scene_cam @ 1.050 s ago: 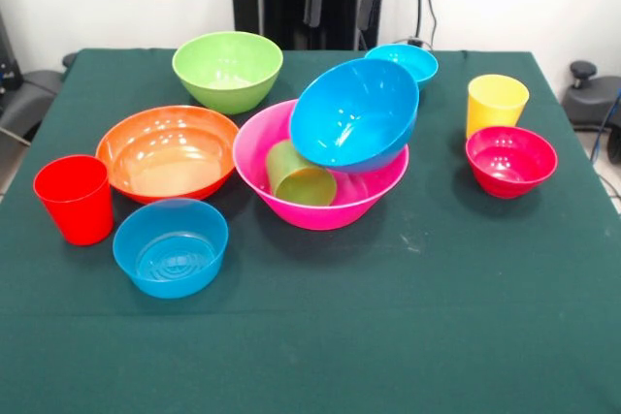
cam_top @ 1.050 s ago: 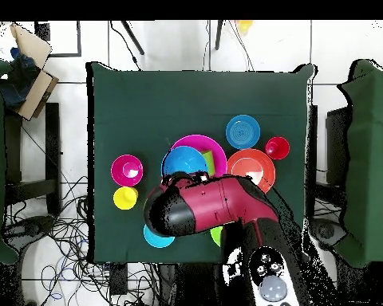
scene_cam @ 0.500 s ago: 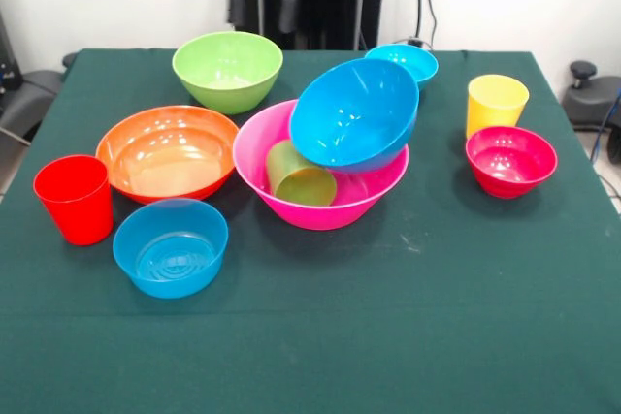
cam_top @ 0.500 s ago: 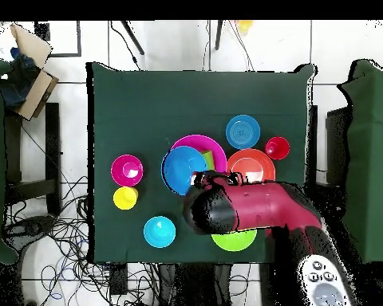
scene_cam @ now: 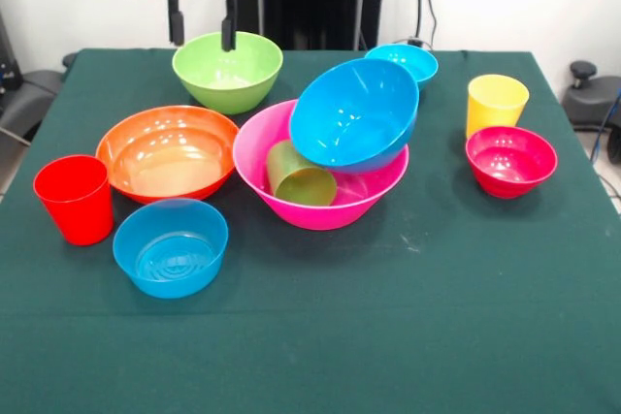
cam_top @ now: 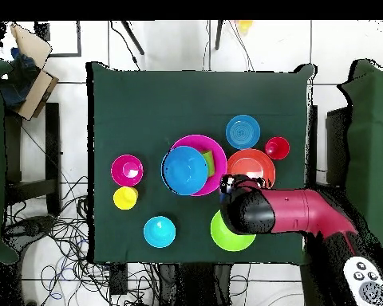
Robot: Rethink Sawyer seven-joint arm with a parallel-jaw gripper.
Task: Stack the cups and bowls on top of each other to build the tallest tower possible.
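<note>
A: Gripper status?
B: Fingers apart, nothing between them. Red head w/ two dark fingers hanging down over the far rim of the lime bowl; can't tell if they touch it. Overhead, the arm covers part of that bowl.

A: Next to it?
B: Orange bowl just in front of the lime one, upright. Red cup at its left side, upright, close by. Small blue bowl in front of the orange one, near the red cup, upright.

A: Tower?
B: Mid-table. Pink bowl is the base, sits on the green cloth. Big blue bowl inside it, tilted hard, opening facing front-left, leaning on the pink rim. Green cup also in the pink bowl, lying tipped on its side under the blue bowl's edge. Not nested flat.

A: Rest?
B: Cyan bowl behind the tower, partly hidden by the big blue one. Yellow cup upright on the right side, magenta bowl just in front of it, almost touching; both well apart from the tower.
</note>
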